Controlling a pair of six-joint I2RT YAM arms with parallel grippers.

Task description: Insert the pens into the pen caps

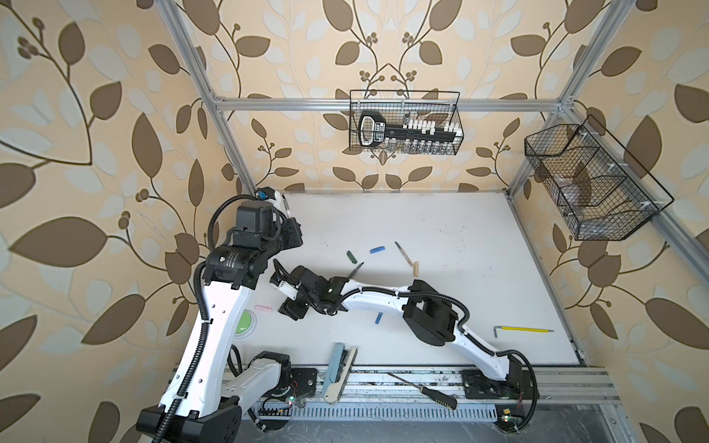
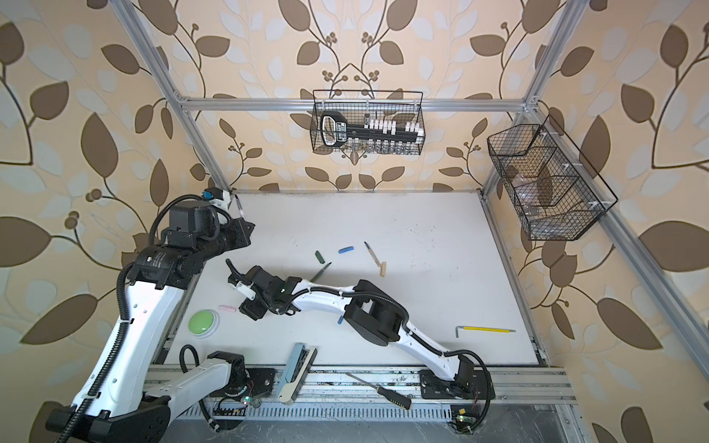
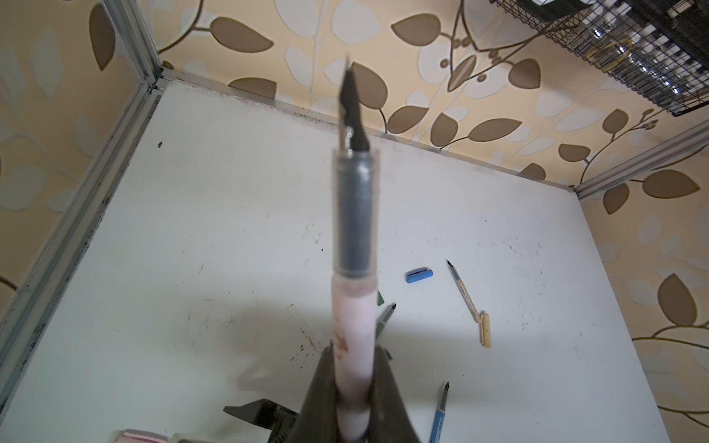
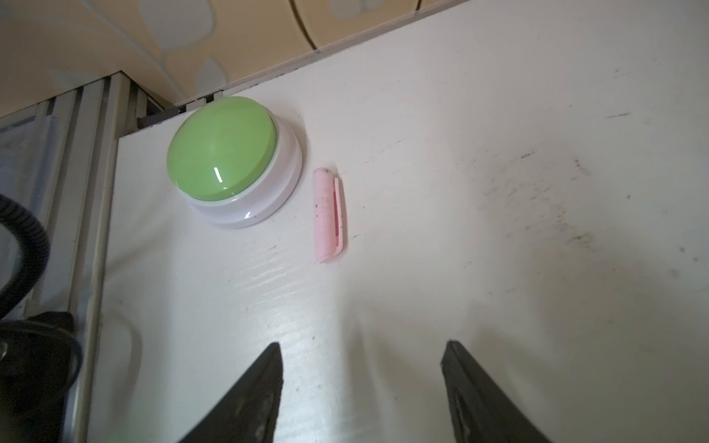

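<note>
Though speckled, tubular pink cap (image 4: 328, 214)

My white desk (image 1: 460, 230) carries a green dome button (image 4: 220, 149) on a white base near its left edge, and a yellow hex key (image 1: 523, 329) lies flat well over to the right. At the front edge a pale blue and black flat tool (image 1: 339, 370) rests partly on the metal rail (image 1: 556, 383), and a black-handled screwdriver (image 1: 422, 389) lies on that rail to its right. Above the desk I see a wire basket (image 1: 353, 122) on the back wall holding a black rack of white sockets (image 1: 406, 132), and a second wire basket (image 1: 548, 149) on the right wall, its contents too faint to name.
</note>
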